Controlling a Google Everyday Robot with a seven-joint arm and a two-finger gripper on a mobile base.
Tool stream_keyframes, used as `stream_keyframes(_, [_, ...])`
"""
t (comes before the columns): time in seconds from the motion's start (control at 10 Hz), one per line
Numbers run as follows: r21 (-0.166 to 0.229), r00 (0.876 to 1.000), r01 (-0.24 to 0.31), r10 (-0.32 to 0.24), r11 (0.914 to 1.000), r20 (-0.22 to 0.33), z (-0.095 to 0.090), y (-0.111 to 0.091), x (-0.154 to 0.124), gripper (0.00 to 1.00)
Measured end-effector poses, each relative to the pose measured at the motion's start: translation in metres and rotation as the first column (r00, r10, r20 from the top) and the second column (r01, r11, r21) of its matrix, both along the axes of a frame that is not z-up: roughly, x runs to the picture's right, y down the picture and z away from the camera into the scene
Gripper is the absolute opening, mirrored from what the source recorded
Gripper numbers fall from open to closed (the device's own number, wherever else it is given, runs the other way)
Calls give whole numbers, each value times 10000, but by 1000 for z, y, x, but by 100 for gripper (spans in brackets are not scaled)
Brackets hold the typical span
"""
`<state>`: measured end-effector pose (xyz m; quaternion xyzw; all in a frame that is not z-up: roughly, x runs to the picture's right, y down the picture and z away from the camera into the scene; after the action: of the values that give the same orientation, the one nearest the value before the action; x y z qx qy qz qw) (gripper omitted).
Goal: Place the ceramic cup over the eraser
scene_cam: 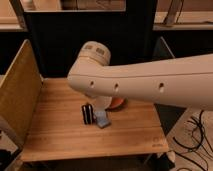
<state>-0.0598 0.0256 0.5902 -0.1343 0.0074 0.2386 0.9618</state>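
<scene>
My big white arm (145, 80) crosses the view from the right and bends down over the wooden table (60, 135). The gripper is at its lower end, mostly hidden behind the arm. A white part (102, 103) shows just below the arm, and I cannot tell whether it is the gripper or the ceramic cup. The blue-grey eraser (103, 120) lies flat on the table right below that white part. A black striped block (87, 113) stands upright just left of the eraser.
An orange dish (118, 103) peeks out under the arm, right of the eraser. A tan side panel (20, 95) walls the table's left side. A dark panel (90, 30) stands behind it. Cables (192, 145) lie on the floor at right.
</scene>
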Motion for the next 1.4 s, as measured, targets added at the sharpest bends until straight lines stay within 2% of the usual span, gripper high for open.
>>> stream_keyframes(0.1, [-245,9981,334,-321,9991,525,-3,11,-24,0])
stream_keyframes(0.3, [-476,9822,1029,-939,9936,1628,1,22,-76,0])
stream_keyframes(0.4, [-358,9676,1440,-1332,9889,2146,11,17,-103,0])
stream_keyframes(0.5, [-189,9597,1637,-1548,9863,2344,25,5,-114,0])
stream_keyframes(0.6, [-62,9580,1692,-1630,9856,2361,36,-5,-116,0])
stream_keyframes(0.7, [114,9618,1569,-1554,9875,2252,49,-22,-109,0])
stream_keyframes(0.9, [211,9762,1041,-1062,9943,1893,60,-43,-83,0])
stream_keyframes(1.2, [-57,9885,420,-407,9991,1453,70,-44,-50,0])
stream_keyframes(1.4, [-320,9917,319,-277,9990,1254,74,-37,-41,0])
